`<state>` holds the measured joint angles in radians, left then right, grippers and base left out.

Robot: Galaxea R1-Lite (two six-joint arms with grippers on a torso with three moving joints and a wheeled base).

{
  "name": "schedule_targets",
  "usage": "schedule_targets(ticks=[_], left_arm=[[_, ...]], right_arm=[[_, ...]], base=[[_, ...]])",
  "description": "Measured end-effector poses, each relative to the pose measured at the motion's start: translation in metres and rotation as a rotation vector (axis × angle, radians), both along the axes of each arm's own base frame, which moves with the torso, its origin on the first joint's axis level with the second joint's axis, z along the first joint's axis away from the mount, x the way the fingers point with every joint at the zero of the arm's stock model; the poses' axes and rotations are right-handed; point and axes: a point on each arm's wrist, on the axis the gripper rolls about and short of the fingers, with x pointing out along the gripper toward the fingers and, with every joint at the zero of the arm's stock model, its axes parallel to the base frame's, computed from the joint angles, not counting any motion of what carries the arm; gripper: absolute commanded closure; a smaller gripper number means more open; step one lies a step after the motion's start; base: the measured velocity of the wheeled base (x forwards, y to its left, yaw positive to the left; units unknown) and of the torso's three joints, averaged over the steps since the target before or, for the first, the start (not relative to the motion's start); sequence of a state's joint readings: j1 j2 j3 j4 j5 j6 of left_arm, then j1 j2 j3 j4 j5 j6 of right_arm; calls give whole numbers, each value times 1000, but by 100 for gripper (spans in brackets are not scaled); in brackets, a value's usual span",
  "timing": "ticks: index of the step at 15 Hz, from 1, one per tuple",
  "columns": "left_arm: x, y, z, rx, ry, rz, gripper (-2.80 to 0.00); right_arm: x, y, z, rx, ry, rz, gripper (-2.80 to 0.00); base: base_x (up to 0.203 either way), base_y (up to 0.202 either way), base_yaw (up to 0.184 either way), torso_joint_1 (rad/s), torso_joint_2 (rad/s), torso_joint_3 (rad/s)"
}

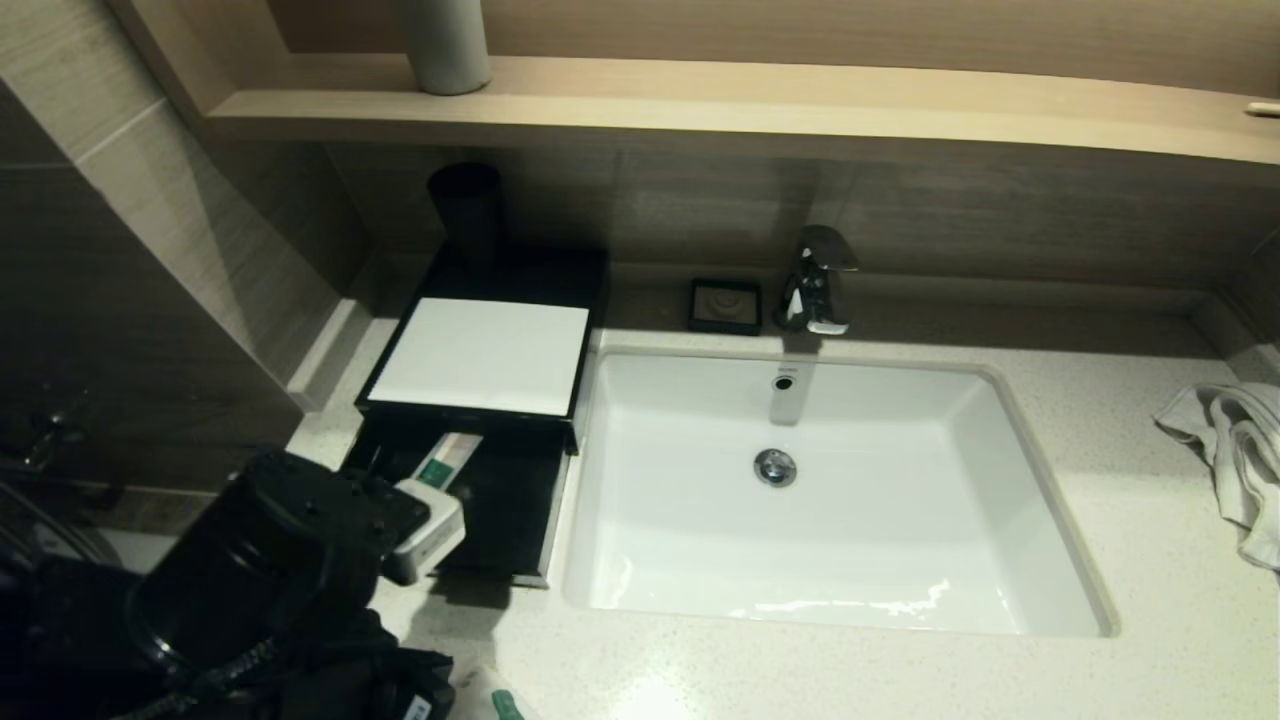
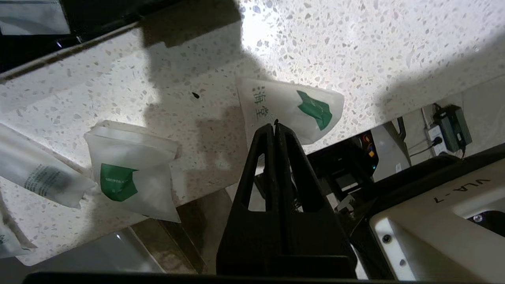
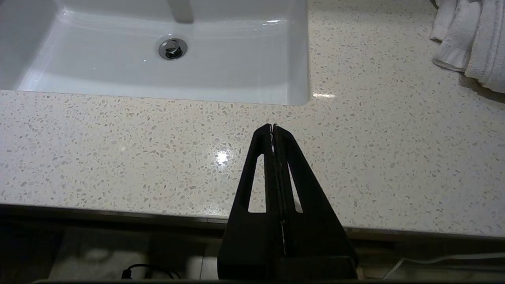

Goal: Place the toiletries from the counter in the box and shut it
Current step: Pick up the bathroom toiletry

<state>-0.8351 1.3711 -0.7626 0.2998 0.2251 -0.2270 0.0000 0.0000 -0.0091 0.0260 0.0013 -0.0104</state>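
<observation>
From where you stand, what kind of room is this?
Most likely a hotel bathroom vanity: a white sink with a chrome faucet set in a speckled stone counter, a towel at its far right, and sealed toiletry packets lying near a black box.

The speckled counter point(image 3: 118, 150) carries white sachets point(image 2: 134, 173), a black box point(image 1: 480, 400) and a towel point(image 1: 1230, 440).

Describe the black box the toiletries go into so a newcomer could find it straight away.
Start at the white sink set into the speckled counter. On the robot's left of the basin stands the black box, its drawer pulled open toward the robot with a white and green packet inside. A white sheet on its top sets it apart from the small black soap dish by the faucet.
</observation>
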Motion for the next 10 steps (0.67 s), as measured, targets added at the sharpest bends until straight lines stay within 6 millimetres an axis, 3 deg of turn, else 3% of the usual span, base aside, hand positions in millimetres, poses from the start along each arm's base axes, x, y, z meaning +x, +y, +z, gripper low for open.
schedule_targets(ticks=[10], left_arm=[[2,-9,-9,112,64,-49,0]], right_arm=[[0,0,0,0,0,0,0]], base=[[0,0,0,0,0,0]])
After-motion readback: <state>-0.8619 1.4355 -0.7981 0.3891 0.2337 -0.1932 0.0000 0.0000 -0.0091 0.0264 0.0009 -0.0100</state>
